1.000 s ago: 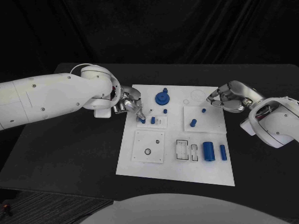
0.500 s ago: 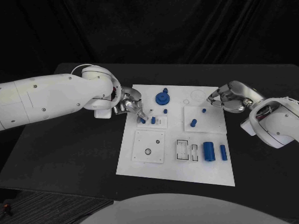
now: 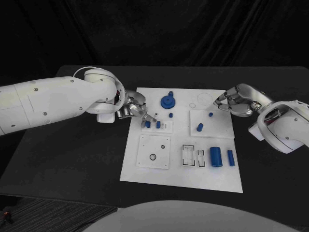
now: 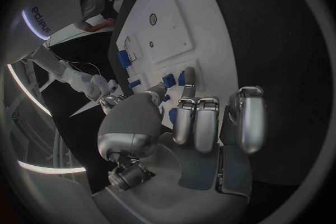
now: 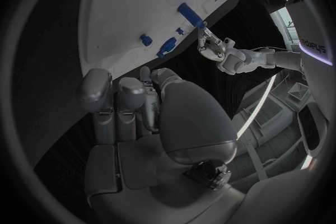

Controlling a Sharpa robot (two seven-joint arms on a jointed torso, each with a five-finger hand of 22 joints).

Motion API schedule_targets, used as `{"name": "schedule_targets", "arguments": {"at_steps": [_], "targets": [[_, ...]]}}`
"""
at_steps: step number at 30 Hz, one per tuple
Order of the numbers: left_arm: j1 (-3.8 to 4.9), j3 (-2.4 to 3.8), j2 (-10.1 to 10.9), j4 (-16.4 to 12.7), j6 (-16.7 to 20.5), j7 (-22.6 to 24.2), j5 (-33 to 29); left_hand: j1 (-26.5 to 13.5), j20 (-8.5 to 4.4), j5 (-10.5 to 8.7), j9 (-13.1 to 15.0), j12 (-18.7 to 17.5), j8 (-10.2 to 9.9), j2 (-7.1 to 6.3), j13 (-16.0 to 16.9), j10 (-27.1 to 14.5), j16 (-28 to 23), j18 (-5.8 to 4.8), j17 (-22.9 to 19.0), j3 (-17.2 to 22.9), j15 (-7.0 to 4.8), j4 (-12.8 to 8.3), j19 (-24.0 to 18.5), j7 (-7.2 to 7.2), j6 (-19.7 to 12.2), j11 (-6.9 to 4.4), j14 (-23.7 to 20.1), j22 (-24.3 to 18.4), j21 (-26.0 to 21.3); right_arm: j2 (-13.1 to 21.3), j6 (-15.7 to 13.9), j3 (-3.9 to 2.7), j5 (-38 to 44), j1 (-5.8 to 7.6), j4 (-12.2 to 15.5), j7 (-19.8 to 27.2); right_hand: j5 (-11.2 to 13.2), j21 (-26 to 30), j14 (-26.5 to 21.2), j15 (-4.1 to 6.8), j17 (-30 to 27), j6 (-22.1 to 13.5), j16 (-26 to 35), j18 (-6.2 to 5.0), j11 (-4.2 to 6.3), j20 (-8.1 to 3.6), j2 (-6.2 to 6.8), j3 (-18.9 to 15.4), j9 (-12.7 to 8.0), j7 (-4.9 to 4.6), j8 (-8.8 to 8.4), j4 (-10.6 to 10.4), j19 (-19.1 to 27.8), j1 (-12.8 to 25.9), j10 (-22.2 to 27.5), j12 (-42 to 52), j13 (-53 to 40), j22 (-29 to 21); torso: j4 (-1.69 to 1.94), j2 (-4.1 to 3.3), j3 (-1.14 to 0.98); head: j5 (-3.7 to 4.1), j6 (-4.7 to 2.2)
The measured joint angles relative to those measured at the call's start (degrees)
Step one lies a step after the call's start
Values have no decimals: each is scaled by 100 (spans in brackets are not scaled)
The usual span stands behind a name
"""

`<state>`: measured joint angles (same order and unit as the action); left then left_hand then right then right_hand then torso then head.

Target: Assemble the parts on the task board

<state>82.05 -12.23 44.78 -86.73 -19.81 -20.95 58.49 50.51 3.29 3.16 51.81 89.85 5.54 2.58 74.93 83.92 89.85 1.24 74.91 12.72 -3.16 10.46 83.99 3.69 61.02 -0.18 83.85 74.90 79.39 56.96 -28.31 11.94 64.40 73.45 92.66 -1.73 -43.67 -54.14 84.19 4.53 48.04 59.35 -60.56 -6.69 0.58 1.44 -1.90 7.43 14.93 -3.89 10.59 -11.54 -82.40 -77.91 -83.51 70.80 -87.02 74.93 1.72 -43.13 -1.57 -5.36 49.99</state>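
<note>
Task board (image 3: 182,181) carries blue parts (image 3: 215,156) — left hand (image 3: 132,107) fingers spread, right hand (image 3: 236,101) fingers curled, empty.

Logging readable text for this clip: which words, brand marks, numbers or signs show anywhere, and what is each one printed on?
"Sharpa": brand word on the white robot body, seen past the board in the right wrist view.
"Sharpa": the same word on the white robot body, seen in the left wrist view, running sideways.
Task board: no legible print; only outlines and holes.
Blue parts: no markings readable.
</note>
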Motion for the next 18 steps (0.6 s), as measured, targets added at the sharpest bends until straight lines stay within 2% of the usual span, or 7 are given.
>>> {"name": "schedule_targets", "arguments": {"at_steps": [9, 11, 13, 16, 18], "targets": [[-1, 0, 7, -4, 2, 0, 3, -154, 0, 24, 64, 0, 0, 156, 0, 0, 0, 0, 0, -215, 21, 256, 0, 0, 0, 0, 21, 0, 0, 2, 2, 1, 0, 0, 0, -1, 0, 52, -16, 16, -20, 0, 0, -1, -9, -20, 0, 32, 5, 0, 0, 0, 20, 0, 9, 3, 0, -1, 1, 0, 1, 5, 0], [-1, 0, 8, -7, 3, 0, 3, -147, 0, 336, 97, 0, 36, 313, 0, 0, 0, 0, 0, -198, 21, 362, 0, 0, 0, 0, 21, 0, -6, 2, 3, 1, 0, 0, 0, -1, 0, 52, -16, 16, -20, 0, 0, 0, -9, -20, 0, 32, 5, 0, 0, 0, 20, 0, 9, -17, 0, -1, 1, 0, 1, 7, 0], [-1, 1, 11, -9, 4, 1, 3, -58, 0, 837, 141, 0, 55, 428, 0, 0, 0, -1, 0, -164, 21, 431, 0, 12, -12, 0, 21, 0, -22, 2, 3, 1, 0, 0, 0, -1, 0, 52, -16, 16, -20, 0, 0, 0, -9, -20, 0, 32, 5, 0, 0, 0, 21, 0, 9, -24, 0, -1, 1, 1, 1, 7, 0], [-1, 1, 13, -10, 6, 2, 4, 11, 0, 1336, 172, 0, 74, 498, 0, 0, 0, -1, 0, -134, 21, 454, 0, 22, -22, 0, 21, 0, -22, 2, 3, 1, 0, 0, 0, -1, 0, 52, -16, 16, -20, 0, 0, -1, -9, -21, 0, 32, 5, 0, 0, 0, 20, 0, 9, -25, 0, -1, 1, 1, 1, 8, 0], [-1, 1, 13, -10, 6, 2, 4, 75, 0, 1669, 186, 0, 74, 536, 0, 0, 0, 0, 0, -49, 21, 391, 0, 0, -45, 0, 21, 0, -22, 2, 4, 1, 0, -1, 0, -1, 0, 52, -16, 16, -20, 0, 0, -1, -9, -21, 1, 32, 5, 0, 0, 0, 21, 1, 9, -25, 0, -1, 1, 1, 1, 8, 0]]}}
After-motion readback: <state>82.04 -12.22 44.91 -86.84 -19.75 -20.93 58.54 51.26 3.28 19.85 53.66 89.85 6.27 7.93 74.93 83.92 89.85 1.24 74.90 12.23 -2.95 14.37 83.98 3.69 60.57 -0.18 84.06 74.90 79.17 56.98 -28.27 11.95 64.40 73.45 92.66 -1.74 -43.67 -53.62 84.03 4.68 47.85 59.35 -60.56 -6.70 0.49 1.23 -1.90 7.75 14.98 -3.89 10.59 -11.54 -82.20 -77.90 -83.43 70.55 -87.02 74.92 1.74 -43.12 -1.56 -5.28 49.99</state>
